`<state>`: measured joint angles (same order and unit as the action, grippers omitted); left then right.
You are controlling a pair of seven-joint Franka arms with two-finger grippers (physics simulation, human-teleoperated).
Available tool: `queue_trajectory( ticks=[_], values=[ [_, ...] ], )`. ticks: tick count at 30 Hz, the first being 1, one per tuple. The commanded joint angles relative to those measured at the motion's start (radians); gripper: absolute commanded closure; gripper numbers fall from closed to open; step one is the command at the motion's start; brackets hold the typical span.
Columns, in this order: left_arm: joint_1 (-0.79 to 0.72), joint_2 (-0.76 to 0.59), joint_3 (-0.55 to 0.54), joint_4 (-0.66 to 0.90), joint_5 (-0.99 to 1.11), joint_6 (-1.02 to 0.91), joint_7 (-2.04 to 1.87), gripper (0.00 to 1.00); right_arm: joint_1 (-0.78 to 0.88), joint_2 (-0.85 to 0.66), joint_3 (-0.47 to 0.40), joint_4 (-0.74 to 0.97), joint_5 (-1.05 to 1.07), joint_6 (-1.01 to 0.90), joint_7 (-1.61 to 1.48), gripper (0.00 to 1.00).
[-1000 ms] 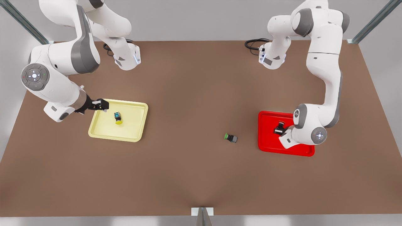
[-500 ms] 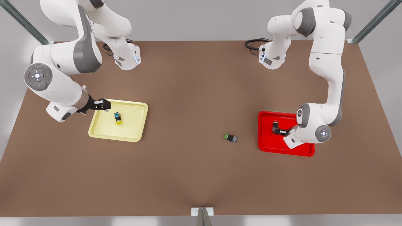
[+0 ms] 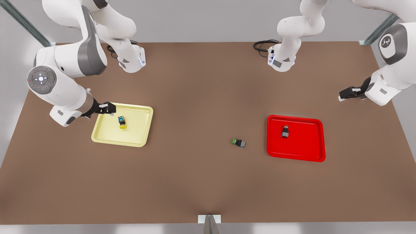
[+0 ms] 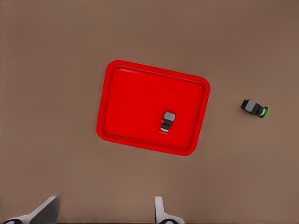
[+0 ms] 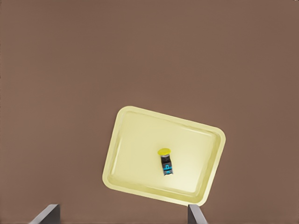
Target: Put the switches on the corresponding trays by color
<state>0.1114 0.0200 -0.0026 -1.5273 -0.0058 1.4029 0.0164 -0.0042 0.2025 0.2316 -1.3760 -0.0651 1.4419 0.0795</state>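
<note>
So it looks like the sorting is done. Nearest the front camera, the green-capped switch (image 3: 239,143) lies on its side on the brown bench (image 3: 201,182), just beside the red tray (image 3: 312,149) but not on it. No tray is green, so I think it can stay there. A bit farther back, the red-capped switch (image 3: 285,132) sits inside the red tray, near its middle, with nothing touching it. On the front view's left, the yellow-capped switch (image 3: 122,122) lies inside the pale yellow tray (image 3: 107,138), and nothing is touching it either. Each colour is on its own tray, so I think nothing is left to move. The right gripper (image 3: 109,108) hangs over the far corner of the yellow tray, near the yellow-capped switch but apart from it. In its wrist view its fingers (image 5: 46,214) stand wide apart and hold nothing. Farther back, on the front view's right, the left gripper (image 3: 344,94) is well away from the red tray, out by the bench edge. Its fingers (image 4: 44,212) are spread apart too, with nothing between them.
</note>
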Motion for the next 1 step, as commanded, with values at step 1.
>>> queue_trajectory(
  ticks=[1],
  values=[
    [-0.056,0.000,0.000,0.001,0.024,-0.001,-0.001,0.00,-0.003,0.000,0.000,0.000,0.001,0.000,0.000,0.00]
  ],
)
